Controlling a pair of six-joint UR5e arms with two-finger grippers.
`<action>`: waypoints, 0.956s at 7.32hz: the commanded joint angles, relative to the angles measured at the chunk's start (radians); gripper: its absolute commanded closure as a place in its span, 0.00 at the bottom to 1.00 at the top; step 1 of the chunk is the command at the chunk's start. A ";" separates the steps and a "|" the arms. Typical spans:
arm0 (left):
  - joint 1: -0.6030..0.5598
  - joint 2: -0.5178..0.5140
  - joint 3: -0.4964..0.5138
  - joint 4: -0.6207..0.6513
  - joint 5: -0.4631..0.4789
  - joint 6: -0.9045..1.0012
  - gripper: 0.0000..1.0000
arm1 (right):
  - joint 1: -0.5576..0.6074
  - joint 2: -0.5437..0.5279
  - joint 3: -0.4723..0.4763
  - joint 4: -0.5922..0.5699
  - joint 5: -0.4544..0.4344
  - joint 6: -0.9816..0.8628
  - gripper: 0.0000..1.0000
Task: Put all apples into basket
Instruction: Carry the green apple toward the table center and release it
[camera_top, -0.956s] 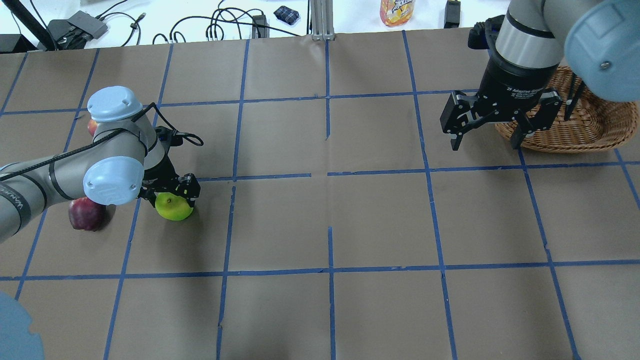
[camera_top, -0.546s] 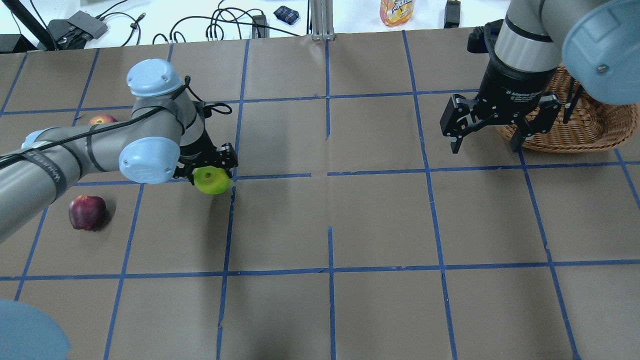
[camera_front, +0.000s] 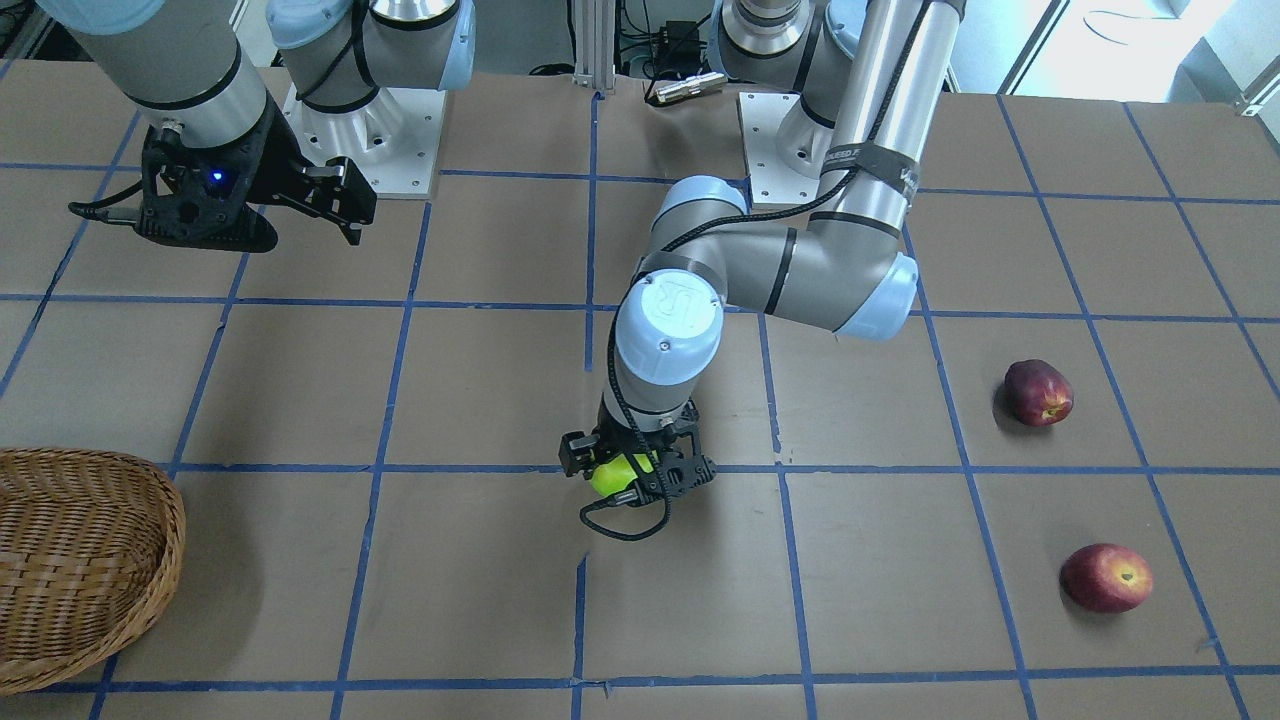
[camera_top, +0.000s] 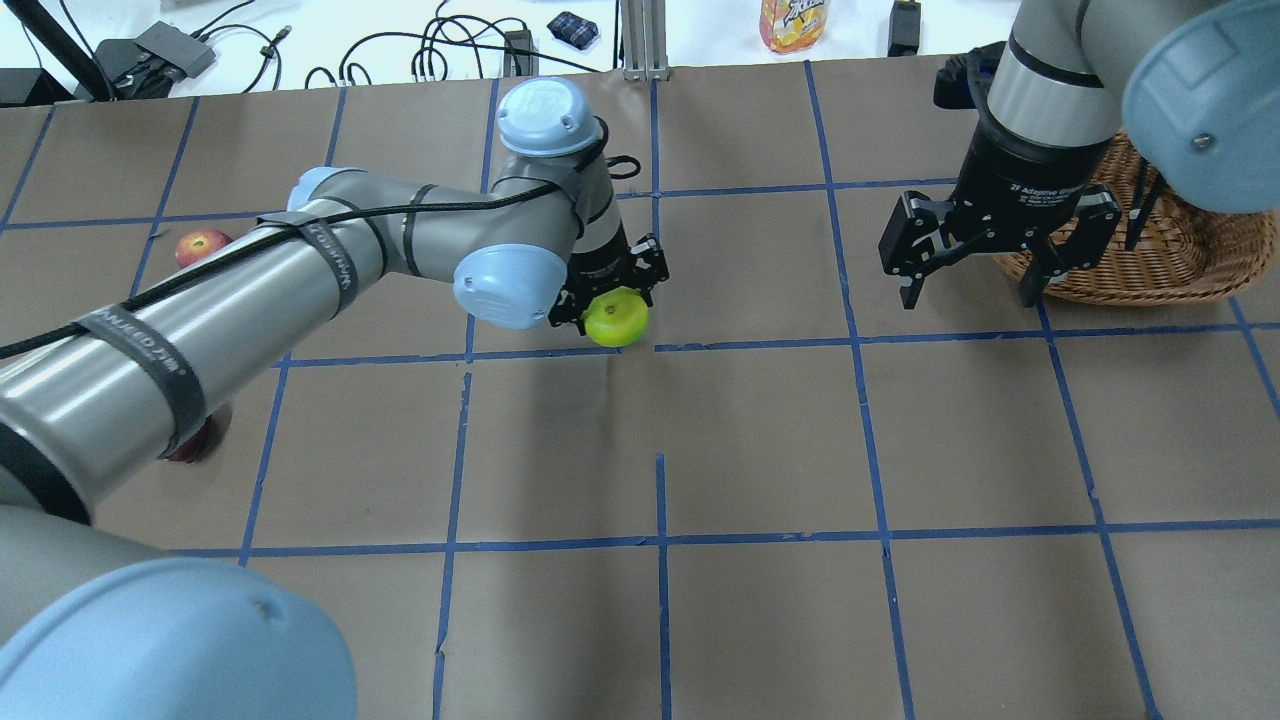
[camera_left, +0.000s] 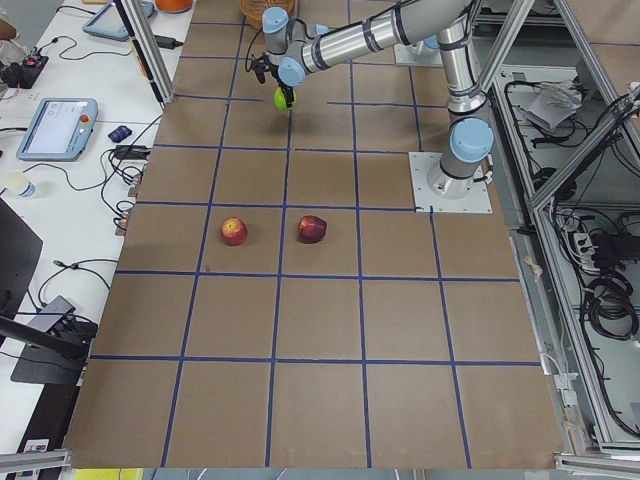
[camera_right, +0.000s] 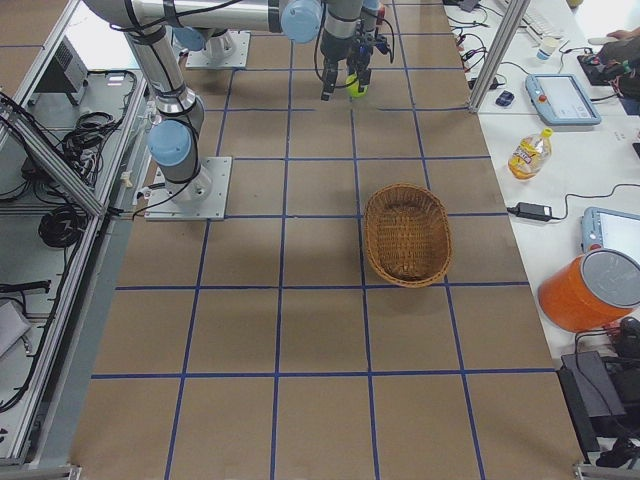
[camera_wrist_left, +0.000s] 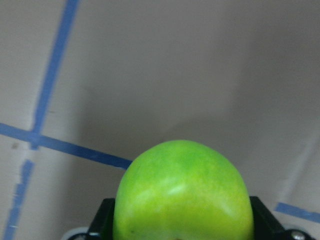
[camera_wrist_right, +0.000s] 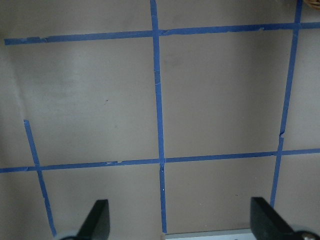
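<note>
My left gripper (camera_top: 612, 305) is shut on the lime-green apple (camera_top: 616, 319) and holds it above the table's middle; the apple also fills the left wrist view (camera_wrist_left: 182, 192) and shows in the front view (camera_front: 618, 473). The red apple (camera_top: 200, 245) and the maroon apple (camera_front: 1038, 392) lie on the table's left part; in the overhead view the maroon one is mostly hidden under my left arm. My right gripper (camera_top: 975, 285) is open and empty, hovering just left of the wicker basket (camera_top: 1190, 250). The basket (camera_right: 405, 235) holds nothing.
A drink bottle (camera_top: 795, 22), cables (camera_top: 440, 50) and small devices lie beyond the table's far edge. An orange bucket (camera_right: 590, 290) and tablets sit on the side bench. Blue tape lines grid the brown tabletop (camera_top: 760, 440).
My left gripper has carried the green apple to the right and farther from me, from the left part of the table to near its middle. The right gripper has barely moved.
</note>
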 joint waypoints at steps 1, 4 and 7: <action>-0.043 -0.026 0.011 -0.008 -0.003 -0.050 0.32 | 0.000 0.001 0.000 0.000 0.000 0.003 0.00; -0.032 0.007 0.034 -0.023 0.000 -0.027 0.00 | 0.000 0.003 0.006 -0.012 0.000 0.000 0.00; 0.073 0.084 0.110 -0.194 -0.002 0.222 0.00 | 0.000 0.029 0.005 -0.020 0.020 0.004 0.00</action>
